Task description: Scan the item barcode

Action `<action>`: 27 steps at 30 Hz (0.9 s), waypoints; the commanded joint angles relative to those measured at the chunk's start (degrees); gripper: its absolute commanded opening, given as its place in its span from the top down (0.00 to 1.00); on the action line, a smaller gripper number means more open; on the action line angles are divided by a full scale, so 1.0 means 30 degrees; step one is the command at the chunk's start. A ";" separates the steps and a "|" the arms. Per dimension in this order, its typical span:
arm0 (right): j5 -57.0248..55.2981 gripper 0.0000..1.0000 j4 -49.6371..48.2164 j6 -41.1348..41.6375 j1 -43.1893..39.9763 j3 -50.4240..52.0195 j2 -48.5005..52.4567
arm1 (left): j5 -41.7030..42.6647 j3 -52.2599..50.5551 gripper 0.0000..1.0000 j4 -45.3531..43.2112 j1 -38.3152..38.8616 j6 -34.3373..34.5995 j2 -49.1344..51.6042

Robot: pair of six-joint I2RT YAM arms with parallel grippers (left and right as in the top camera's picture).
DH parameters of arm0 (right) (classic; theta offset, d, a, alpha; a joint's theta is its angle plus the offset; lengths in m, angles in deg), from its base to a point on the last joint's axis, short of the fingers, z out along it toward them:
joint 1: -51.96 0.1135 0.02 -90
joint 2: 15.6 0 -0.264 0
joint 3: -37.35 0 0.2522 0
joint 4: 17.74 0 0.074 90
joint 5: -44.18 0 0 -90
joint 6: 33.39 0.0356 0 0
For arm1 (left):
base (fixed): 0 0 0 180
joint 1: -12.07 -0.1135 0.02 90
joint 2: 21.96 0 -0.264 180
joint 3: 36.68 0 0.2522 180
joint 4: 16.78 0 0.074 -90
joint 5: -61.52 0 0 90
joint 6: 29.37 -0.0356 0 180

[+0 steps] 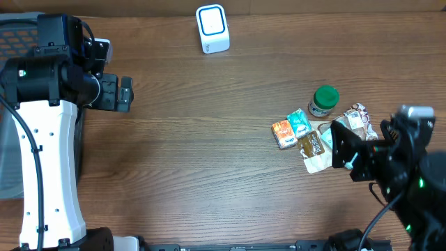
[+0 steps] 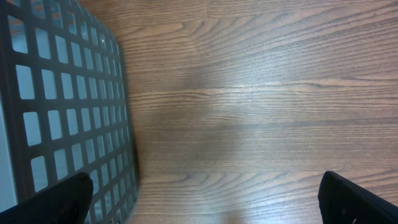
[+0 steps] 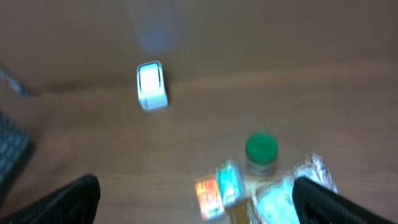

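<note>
Left gripper (image 1: 125, 94) sits over the left side of the table, its two fingers spread wide with nothing between them. Right gripper (image 1: 346, 150) is at the right side, spread wide too and holding nothing. It is just beside a little pile of things, and it does not touch them. The big brown wooden table (image 1: 209, 160) is under it all. A dark basket (image 2: 62, 93) with square holes stands at the left edge. The white scanner (image 1: 212, 28) with a blue face stands at the far edge of the table, well apart from both grippers. The pile lies on the right part of the table. At its back a jar (image 1: 323, 100) with a green lid stands upright. A white crinkly wrapper (image 1: 359, 118) lies near the jar. In front lie a brown packet (image 1: 313, 143), an orange packet (image 1: 283, 133) and a teal packet (image 1: 300, 122), side by side and touching.
</note>
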 commanded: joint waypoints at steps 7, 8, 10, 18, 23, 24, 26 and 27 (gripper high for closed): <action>0.2426 0.00 -0.8036 -0.0670 -0.2266 0.9464 -0.5741 | -0.0051 0.0153 0.00 -0.0029 0.0022 -0.0211 0.0066; 0.2718 0.00 -0.8910 -0.0670 -0.2339 1.0382 -0.6200 | -0.0051 0.0153 0.00 -0.0029 0.0022 -0.0219 0.0066; 0.3053 0.00 -1.1132 -0.0663 -0.2331 1.2560 -0.7125 | -0.0051 0.0153 0.00 -0.0029 0.0022 -0.0219 0.0066; 0.3599 0.00 -1.6670 -0.0656 -0.2331 1.8557 -0.9398 | -0.0051 0.0153 0.01 -0.0036 0.0022 -0.0219 0.0066; 0.3599 0.00 -1.6997 -0.0656 -0.2331 2.0677 -1.1213 | -0.0051 0.0153 0.00 -0.0029 0.0022 -0.0219 0.0066; 0.3592 0.00 -1.6983 -0.0656 -0.2331 2.0997 -1.1497 | -0.0051 0.0153 0.00 -0.0029 0.0022 -0.0211 0.0066; 0.3592 0.00 -1.6990 -0.0663 -0.2331 2.1500 -1.1948 | -0.0051 0.0153 0.00 -0.0029 0.0022 -0.0219 0.0066; 0.3585 0.00 -1.6990 -0.0663 -0.2331 2.1733 -1.2145 | -0.0051 0.0153 0.00 -0.0029 0.0022 -0.0211 0.0066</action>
